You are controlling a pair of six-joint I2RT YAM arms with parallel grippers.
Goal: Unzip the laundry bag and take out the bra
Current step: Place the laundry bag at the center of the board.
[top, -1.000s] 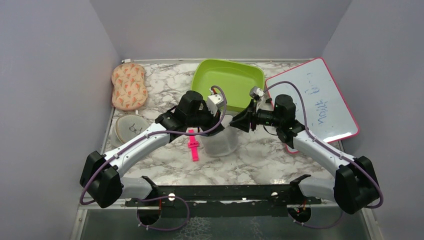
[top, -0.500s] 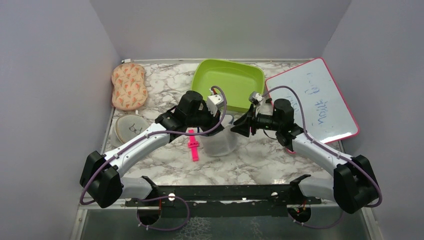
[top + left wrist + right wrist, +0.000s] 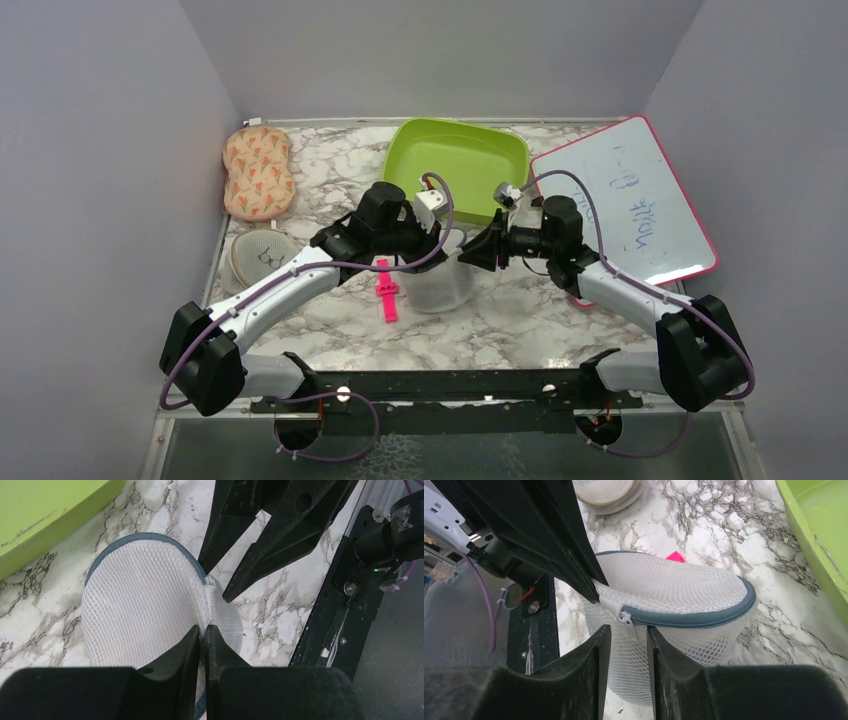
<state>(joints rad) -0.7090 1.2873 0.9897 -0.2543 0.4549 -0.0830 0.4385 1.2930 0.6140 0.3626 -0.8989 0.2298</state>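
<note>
The laundry bag [image 3: 440,282], white see-through mesh with a dark zip rim, stands mid-table. It also shows in the left wrist view [image 3: 145,610] and the right wrist view [image 3: 674,587]. My left gripper [image 3: 204,629] is shut on a white fabric tab at the end of the bag's zip. My right gripper [image 3: 629,630] is open, level with the zip, and the white zip pull [image 3: 628,621] hangs between its fingers. In the top view my right gripper [image 3: 468,254] is at the bag's right side. No bra shows through the mesh.
A lime green tub [image 3: 455,165] stands behind the bag. A pink-framed whiteboard [image 3: 640,205] lies at the right. A pink clip [image 3: 385,290] lies left of the bag. A beige mesh case [image 3: 262,258] and a peach patterned pad [image 3: 258,172] are at the far left.
My right gripper has moved down a little, at the bag's zip end. The left arm and the bag have stayed put.
</note>
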